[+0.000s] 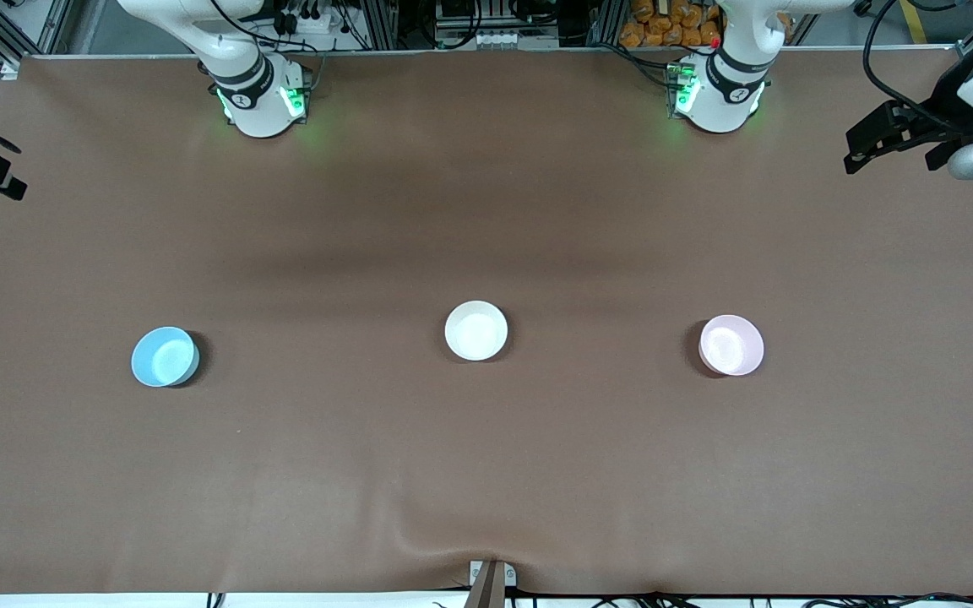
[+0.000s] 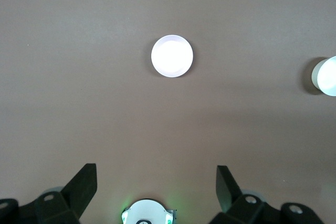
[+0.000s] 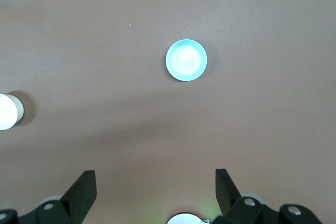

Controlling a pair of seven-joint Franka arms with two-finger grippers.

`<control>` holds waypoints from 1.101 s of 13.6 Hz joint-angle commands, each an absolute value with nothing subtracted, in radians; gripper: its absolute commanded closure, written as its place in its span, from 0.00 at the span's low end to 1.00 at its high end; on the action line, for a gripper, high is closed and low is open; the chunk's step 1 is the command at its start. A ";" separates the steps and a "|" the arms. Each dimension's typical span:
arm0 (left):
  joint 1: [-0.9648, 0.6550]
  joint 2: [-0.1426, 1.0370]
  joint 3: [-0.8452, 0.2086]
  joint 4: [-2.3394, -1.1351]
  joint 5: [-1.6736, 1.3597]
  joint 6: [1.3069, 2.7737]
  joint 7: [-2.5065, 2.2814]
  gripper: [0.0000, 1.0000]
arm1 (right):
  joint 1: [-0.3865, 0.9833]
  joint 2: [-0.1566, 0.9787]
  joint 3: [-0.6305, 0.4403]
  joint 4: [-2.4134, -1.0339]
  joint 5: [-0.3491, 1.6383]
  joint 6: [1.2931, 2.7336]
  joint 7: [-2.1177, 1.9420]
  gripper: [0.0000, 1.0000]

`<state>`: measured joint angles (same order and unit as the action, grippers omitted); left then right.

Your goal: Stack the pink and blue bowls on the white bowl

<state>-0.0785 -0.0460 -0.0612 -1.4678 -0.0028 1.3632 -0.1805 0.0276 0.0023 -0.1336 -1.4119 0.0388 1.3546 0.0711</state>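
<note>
Three bowls stand apart in a row on the brown table. The white bowl (image 1: 475, 330) is in the middle. The pink bowl (image 1: 731, 344) is toward the left arm's end and the blue bowl (image 1: 165, 356) toward the right arm's end. My left gripper (image 1: 868, 148) is open and empty, high over the table's left-arm end. Its wrist view (image 2: 156, 182) shows the pink bowl (image 2: 172, 56) far below and the white bowl (image 2: 327, 75) at the edge. My right gripper (image 1: 7, 169) is open and empty, high over the right-arm end. Its wrist view (image 3: 156, 182) shows the blue bowl (image 3: 186, 60) and the white bowl (image 3: 7, 111).
The brown cloth (image 1: 486, 473) covers the whole table, with a wrinkle at the edge nearest the front camera. The two arm bases (image 1: 258, 97) (image 1: 719, 93) stand along the edge farthest from that camera. Nothing else lies on the cloth.
</note>
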 commanded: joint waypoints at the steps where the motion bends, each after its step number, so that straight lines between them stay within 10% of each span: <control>1: -0.077 -0.049 -0.063 -1.457 0.020 1.356 -0.167 0.00 | 0.017 -0.008 -0.138 -1.411 0.046 1.342 0.074 0.00; 15: -0.057 -0.051 -0.058 -1.500 0.008 1.361 -0.164 0.00 | 0.002 -0.011 -0.138 -1.411 0.044 1.327 0.069 0.00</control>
<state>-0.0635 -0.0402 -0.0551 -1.4885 0.0040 1.3629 -0.1801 0.0121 0.0019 -0.1425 -1.4119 0.0385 1.3382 0.0710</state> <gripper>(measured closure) 0.000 0.000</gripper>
